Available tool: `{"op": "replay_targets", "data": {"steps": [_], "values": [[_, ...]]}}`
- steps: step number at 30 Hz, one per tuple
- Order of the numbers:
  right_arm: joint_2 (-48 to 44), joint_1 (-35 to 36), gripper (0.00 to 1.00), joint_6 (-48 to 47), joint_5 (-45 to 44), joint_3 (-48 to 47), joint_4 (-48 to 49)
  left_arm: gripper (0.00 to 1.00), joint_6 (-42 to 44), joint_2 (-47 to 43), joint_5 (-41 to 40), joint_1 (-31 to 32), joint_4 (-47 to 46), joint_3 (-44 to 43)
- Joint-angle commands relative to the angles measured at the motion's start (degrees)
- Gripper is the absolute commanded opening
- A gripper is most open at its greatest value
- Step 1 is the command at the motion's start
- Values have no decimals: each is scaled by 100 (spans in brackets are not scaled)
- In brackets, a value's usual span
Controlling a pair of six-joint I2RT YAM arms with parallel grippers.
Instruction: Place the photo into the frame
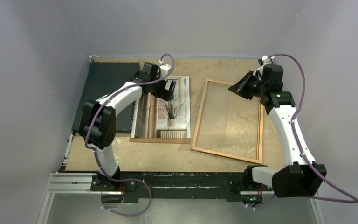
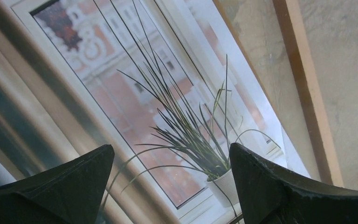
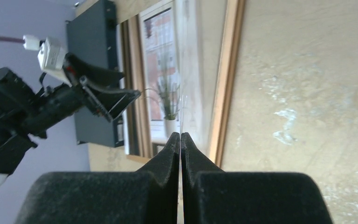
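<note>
The photo [image 1: 172, 109] of a spiky potted plant at a window lies flat on a brown board, left of centre. My left gripper [image 1: 170, 88] hovers over its far end, open; in the left wrist view the print [image 2: 135, 93] fills the gap between the wide-apart fingers [image 2: 170, 149]. The frame [image 1: 198, 121], an orange-brown wooden border, lies to the right of the photo with bare table showing inside it. My right gripper [image 1: 237, 87] is at the frame's far right corner, shut [image 3: 181, 135] on a thin clear pane [image 3: 182, 70] seen edge-on. Beyond it lie the frame's border [image 3: 226, 84] and the photo [image 3: 161, 70].
A brown backing board [image 1: 161, 140] sticks out under the photo's near edge. A dark grey-black mat [image 1: 105, 79] lies at the far left, partly under the left arm. Grey walls close in on the table at the left, back and right.
</note>
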State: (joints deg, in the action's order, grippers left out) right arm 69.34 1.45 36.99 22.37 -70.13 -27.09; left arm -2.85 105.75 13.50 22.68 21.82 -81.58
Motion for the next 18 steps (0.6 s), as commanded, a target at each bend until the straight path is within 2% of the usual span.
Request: {"op": "replay_targets", "data": {"steps": [1,8,13,18], "values": [[-142,-61,0,-435,-606,193,295,92,669,-23,66,220,-400,276],[-328,-137,0,-752,-1272,929,266,90,1389,282,-429,800,-656,241],[-700,-137,0,-705,-1688,1631,452,84,1879,677,-955,1202,-634,120],[-990,-136,0,-411,-2212,2385,741,81,2026,848,-1328,1274,-622,104]]}}
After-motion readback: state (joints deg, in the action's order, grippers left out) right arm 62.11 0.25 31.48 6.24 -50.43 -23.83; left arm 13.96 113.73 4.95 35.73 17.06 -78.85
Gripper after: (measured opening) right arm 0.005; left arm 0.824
